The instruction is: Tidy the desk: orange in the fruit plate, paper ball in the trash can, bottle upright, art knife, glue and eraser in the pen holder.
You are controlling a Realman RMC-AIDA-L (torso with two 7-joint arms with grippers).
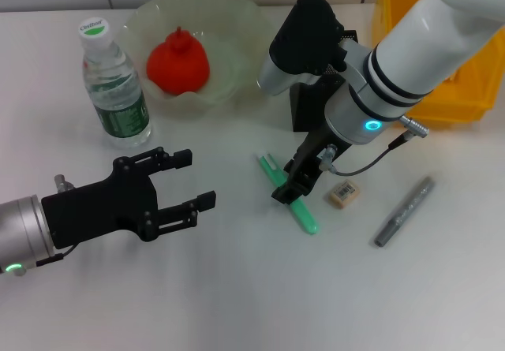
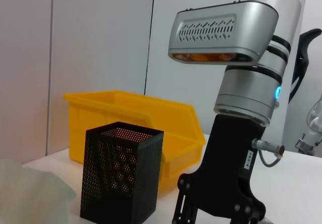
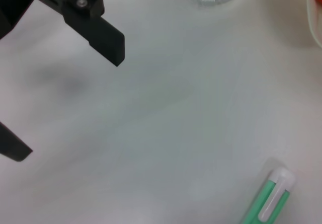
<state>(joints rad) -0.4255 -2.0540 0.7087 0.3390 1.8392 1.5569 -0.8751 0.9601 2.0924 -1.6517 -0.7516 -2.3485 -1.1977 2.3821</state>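
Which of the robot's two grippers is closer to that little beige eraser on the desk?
The right gripper. It is down on the green art knife, just beside the eraser. The left gripper hovers open well off to the eraser's left, beyond the knife.

1. Fruit plate (image 1: 237, 20): translucent pale-green glass, glossy, wavy rim.
2. Bottle (image 1: 114, 87): clear plastic, glossy.
3. Pen holder (image 2: 121, 176): black perforated metal mesh, matt.
4. Trash can (image 2: 146, 121): yellow plastic, smooth, slight sheen.
5. Table (image 1: 260, 288): white, smooth, matt.
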